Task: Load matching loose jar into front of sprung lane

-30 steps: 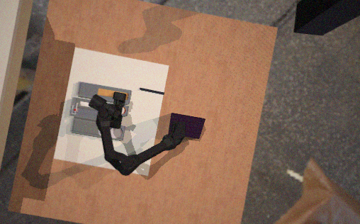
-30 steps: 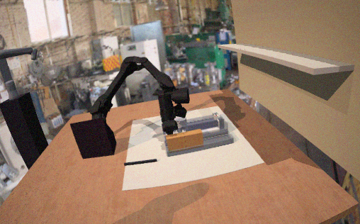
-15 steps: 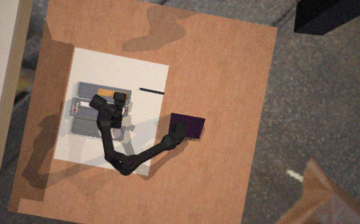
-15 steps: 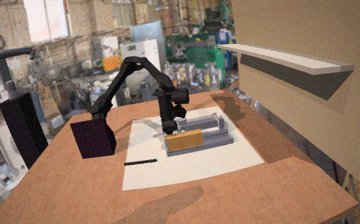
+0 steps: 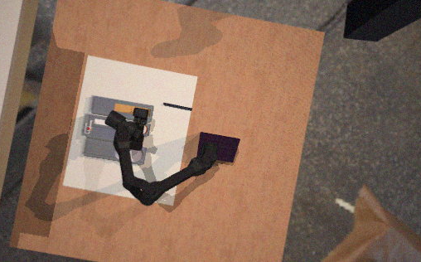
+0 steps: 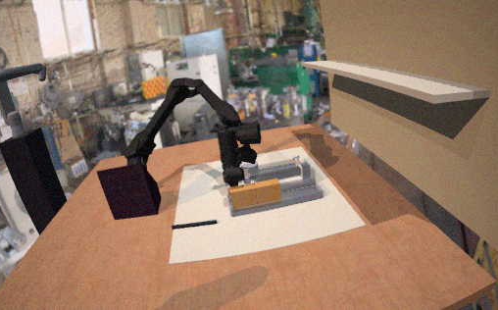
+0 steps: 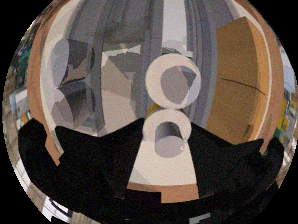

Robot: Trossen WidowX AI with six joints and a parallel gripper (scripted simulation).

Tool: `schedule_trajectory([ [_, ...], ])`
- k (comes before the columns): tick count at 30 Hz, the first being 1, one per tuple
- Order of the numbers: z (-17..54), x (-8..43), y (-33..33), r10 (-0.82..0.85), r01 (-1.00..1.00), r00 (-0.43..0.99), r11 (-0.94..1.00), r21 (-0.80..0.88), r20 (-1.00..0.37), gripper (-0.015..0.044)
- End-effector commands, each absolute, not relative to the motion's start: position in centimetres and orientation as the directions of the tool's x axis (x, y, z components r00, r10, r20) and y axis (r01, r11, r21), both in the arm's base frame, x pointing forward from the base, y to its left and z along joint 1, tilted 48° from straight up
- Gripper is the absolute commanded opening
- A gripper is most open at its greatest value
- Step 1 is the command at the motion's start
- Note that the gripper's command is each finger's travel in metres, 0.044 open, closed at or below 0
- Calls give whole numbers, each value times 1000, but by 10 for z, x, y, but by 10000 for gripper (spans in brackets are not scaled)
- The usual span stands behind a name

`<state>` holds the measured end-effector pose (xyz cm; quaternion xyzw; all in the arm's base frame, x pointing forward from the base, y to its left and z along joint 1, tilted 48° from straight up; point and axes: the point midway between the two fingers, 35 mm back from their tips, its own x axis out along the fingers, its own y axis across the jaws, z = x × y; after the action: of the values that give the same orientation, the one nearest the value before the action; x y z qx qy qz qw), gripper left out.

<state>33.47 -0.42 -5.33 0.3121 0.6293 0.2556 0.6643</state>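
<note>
The held jar (image 7: 167, 121), pale and round-topped with a grey centre, is between the two black fingertips of my gripper (image 7: 166, 124), which is shut on it. Directly behind it in the middle lane is the old jar (image 7: 155, 80), also pale with a grey centre; the two tops look close together or touching. The edge of the pusher plate (image 7: 183, 52) shows behind the old jar. In the top view the arm covers most of the lane, and a jar edge (image 5: 145, 129) shows beside the hand. The front stop and the held jar's underside are hidden, so I cannot tell whether it stands on the floor.
One side lane holds orange boxes (image 5: 122, 108) (image 6: 268, 191) (image 7: 237, 85). The other side lane holds clear grey jars (image 5: 136, 155) (image 7: 60, 62). A black bar (image 5: 177, 106) (image 6: 194, 225) lies on the white mat (image 5: 144, 72) (image 6: 313, 221). The dark arm base (image 5: 229, 146) (image 6: 127, 193) stands in front.
</note>
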Motion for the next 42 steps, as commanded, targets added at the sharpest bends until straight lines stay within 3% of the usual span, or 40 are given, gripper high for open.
schedule_trajectory([
  [1, -53, 336, -3, 734, 43, 84, 673, 738, -674, 0],
  [33, -54, 331, -4, 734, 43, 84, 673, 738, -674, 0],
  [42, -54, 332, -4, 734, 43, 84, 673, 738, -674, 236],
])
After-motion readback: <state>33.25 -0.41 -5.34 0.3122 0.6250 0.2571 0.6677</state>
